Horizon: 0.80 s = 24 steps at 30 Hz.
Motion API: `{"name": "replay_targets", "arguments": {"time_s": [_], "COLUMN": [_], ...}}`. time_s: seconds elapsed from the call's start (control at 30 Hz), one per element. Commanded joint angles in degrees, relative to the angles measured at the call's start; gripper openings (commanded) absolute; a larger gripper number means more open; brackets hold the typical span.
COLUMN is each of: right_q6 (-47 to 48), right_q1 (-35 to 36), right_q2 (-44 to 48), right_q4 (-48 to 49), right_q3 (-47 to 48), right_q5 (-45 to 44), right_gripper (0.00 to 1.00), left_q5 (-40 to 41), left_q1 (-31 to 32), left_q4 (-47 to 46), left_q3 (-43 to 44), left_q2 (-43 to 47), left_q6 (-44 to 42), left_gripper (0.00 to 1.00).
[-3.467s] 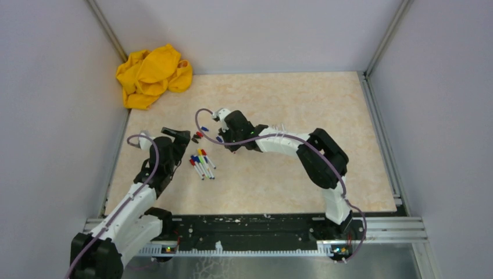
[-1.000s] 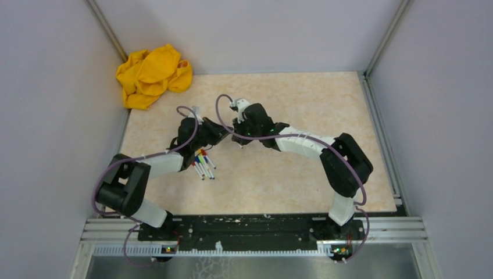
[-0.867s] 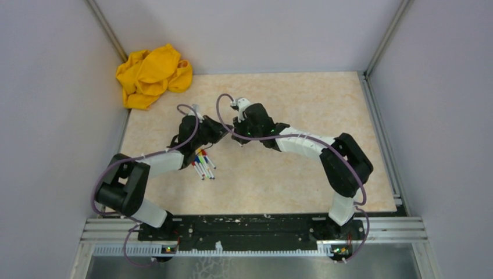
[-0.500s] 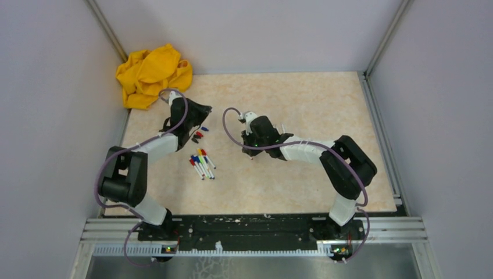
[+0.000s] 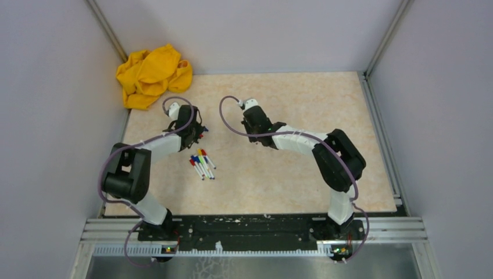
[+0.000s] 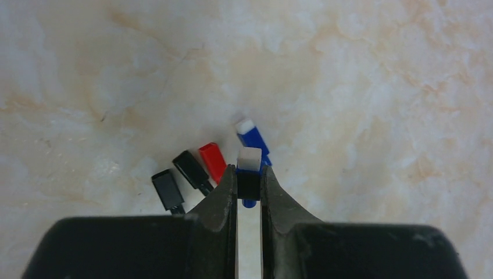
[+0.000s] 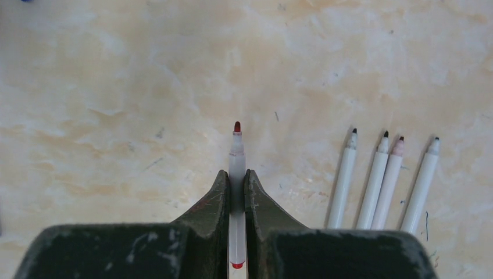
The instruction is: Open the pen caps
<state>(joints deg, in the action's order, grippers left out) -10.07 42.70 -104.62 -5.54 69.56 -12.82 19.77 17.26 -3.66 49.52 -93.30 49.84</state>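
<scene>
"How is it laid out?"

"There's a marbled table (image 5: 290, 174) with a yellow cloth (image 5: 152, 74) crumpled at its far left corner. Both arms reach out on the near side of the cloth. The left gripper (image 6: 249, 170) is close to it, and the right gripper (image 7: 236, 174) is farther off to the cloth's right."

"And the claws?"

"The right one is clamped on a white marker (image 7: 236, 152) with a bare red tip. Four uncapped markers (image 7: 383, 180) lie beside it. A bundle of capped markers (image 5: 202, 164) sits well to the near side of the cloth."

"The caps?"

"The left claw pinches one cap (image 6: 249, 158). It's short and squared, dark in the shade, and its white end pokes past the fingertips. Its colour is unclear. Loose below it, near the cloth, are a blue cap (image 6: 253, 139), a red cap (image 6: 212, 161) and two black caps (image 6: 192, 168)."
</scene>
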Motion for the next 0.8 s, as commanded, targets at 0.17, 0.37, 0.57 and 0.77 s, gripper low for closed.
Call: {"name": "replay_targets", "arguments": {"time_s": [0.17,0.37,0.57,0.77], "right_q6": [1.62,2.48,2.67,2.94], "right_q1": [-1.90,-2.56,-2.96,-2.97], "right_q2": [-4.87,-5.69,-6.55,-6.24], "right_q4": [-1.94,-2.16,-2.37,-2.60], "right_q3": [1.99,1.72,1.76,1.74], "right_q5": [-7.16,-8.34,-8.89,-9.38], "right_gripper": [0.00,0.01,0.15,0.24], "left_q5": [3.71,3.71,3.56,2.82], "left_q1": [0.15,0.15,0.15,0.26], "left_q4": [4.93,4.63,4.72,4.76], "left_q3": [1.64,1.81,2.34,2.90], "left_q2": [-4.46,-4.54,-3.95,-2.77], "left_q6": [-0.19,0.29,0.47,0.49], "left_gripper": [0.13,0.28,0.44,0.47]}}
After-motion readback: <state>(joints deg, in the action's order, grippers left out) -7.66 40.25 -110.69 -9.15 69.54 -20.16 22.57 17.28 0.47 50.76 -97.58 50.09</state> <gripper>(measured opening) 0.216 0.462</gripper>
